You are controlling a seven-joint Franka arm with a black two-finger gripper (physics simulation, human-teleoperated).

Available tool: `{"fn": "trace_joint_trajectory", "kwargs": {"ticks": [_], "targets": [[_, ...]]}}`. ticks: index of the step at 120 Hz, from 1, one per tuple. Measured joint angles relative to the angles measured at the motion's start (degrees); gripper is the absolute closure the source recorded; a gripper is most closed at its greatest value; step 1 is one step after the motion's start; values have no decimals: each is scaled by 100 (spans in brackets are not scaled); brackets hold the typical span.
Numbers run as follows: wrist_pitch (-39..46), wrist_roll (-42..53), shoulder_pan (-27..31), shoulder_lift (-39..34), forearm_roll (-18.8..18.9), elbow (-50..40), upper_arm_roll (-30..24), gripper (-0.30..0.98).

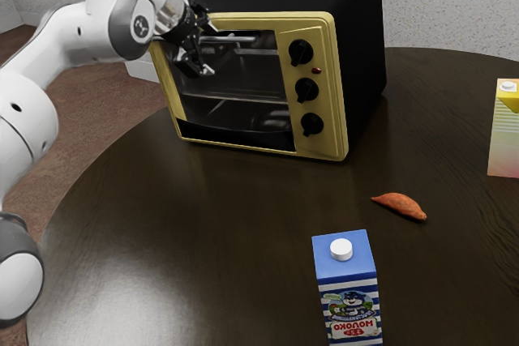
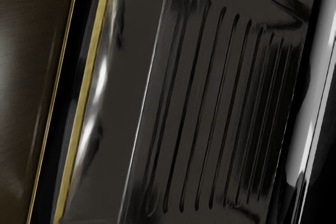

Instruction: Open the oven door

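The blue-and-white milk carton [image 1: 349,285] stands nearest, out in front of the oven [image 1: 361,54]; the sweet potato [image 1: 400,205] lies closer to the oven. Beyond them is the oven door [image 1: 251,87], on the oven's front, beside the knobs [image 1: 306,89]. The robot's gripper [image 1: 211,49] hangs at the oven's front with its fingers spread, holding nothing, near the silver handle [image 1: 237,39]. That bar looks like the place to take hold, with a finger on either side. It is probably stiff, smooth and a bit slippery; the glass likely makes the door fairly heavy and breakable, so a slow, steady pull suits it.
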Motion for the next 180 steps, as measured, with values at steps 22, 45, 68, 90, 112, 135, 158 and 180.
{"fn": "trace_joint_trajectory", "kwargs": {"ticks": [22,45,68,90,112,135,158,180], "targets": [[61,0,71,84,9,15,-29,0],[151,-3,107,188,12,26,-68,0],[203,-10,132,-49,7,-405,-37,0],[456,-18,113,-1112,87,-2186,-11,1],[792,-46,111,-2245,63,-3722,32,0],[1177,-123,184,-3582,75,-5403,44,0],[559,-411,362,-4163,302,-4842,-412,0],[-2106,-1093,-963,-4062,327,-3907,-563,0]]}}
